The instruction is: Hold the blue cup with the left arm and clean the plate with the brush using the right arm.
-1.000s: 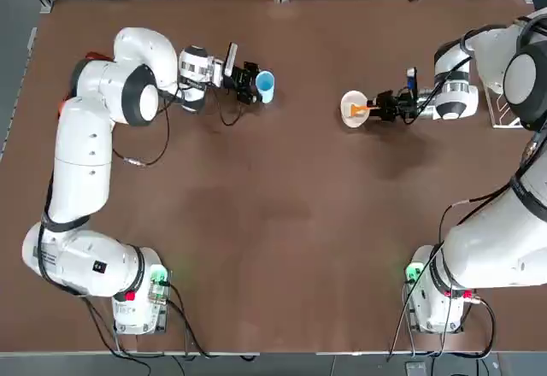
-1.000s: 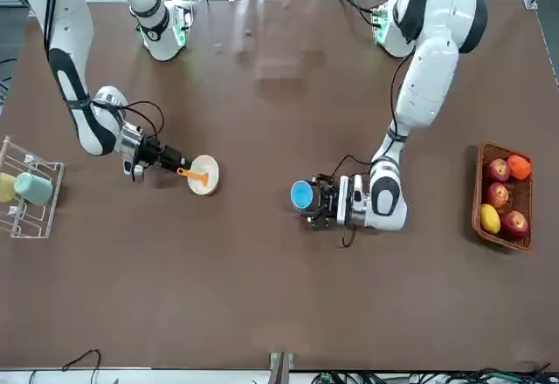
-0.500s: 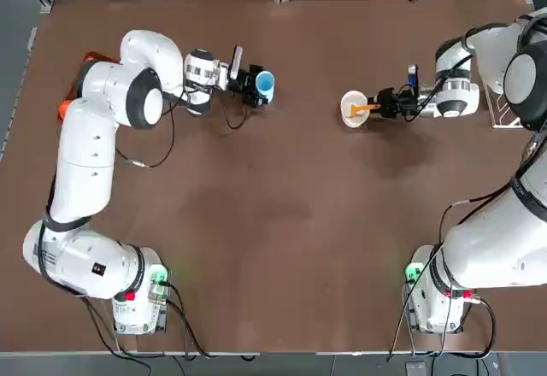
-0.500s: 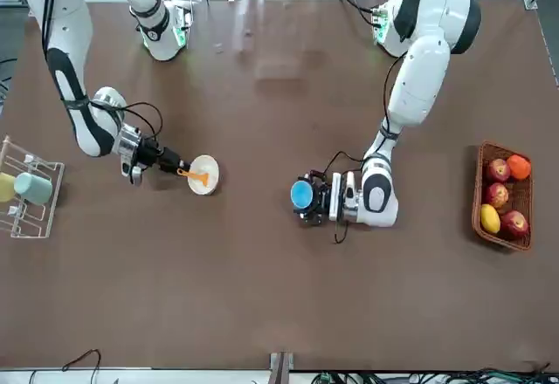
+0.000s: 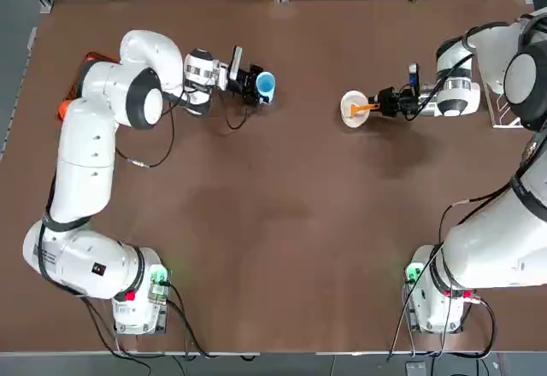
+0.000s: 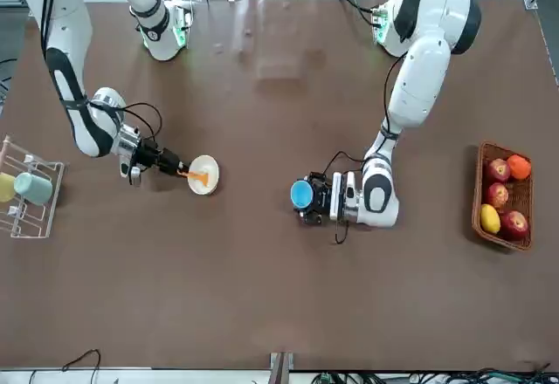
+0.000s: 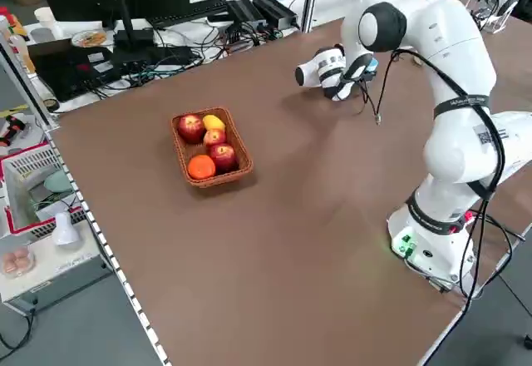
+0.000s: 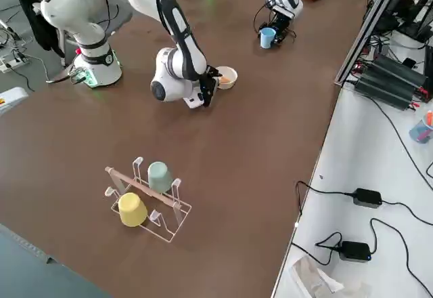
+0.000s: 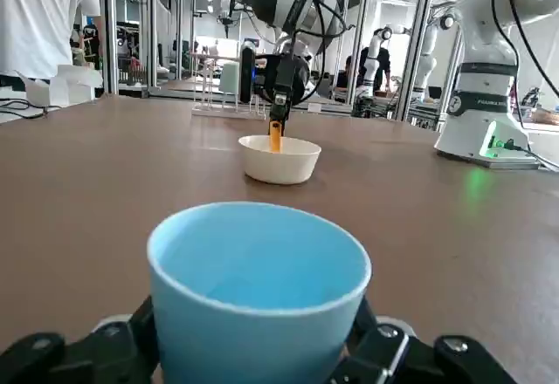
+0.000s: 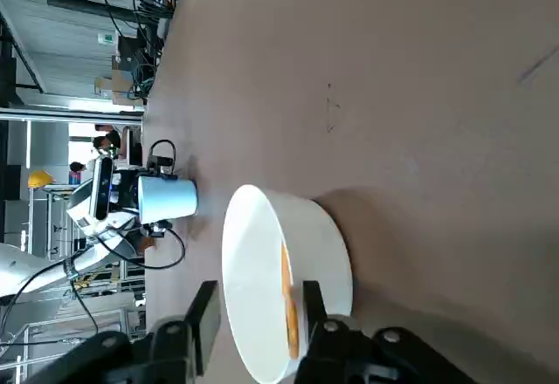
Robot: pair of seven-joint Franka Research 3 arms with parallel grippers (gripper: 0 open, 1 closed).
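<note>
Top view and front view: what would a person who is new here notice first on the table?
First the two arms reaching to the far side of the table. The left gripper has its jaws around the upright blue cup, and the right gripper is open at the orange brush in the plate. Then the basket of fruit, beyond the left arm.

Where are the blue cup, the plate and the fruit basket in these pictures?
blue cup (image 6: 302,194): front view, on its open mouth.
plate (image 5: 351,108): top view, on the bare inside, beside the brush.
fruit basket (image 7: 181,149): left side view, on its woven rim.
</note>
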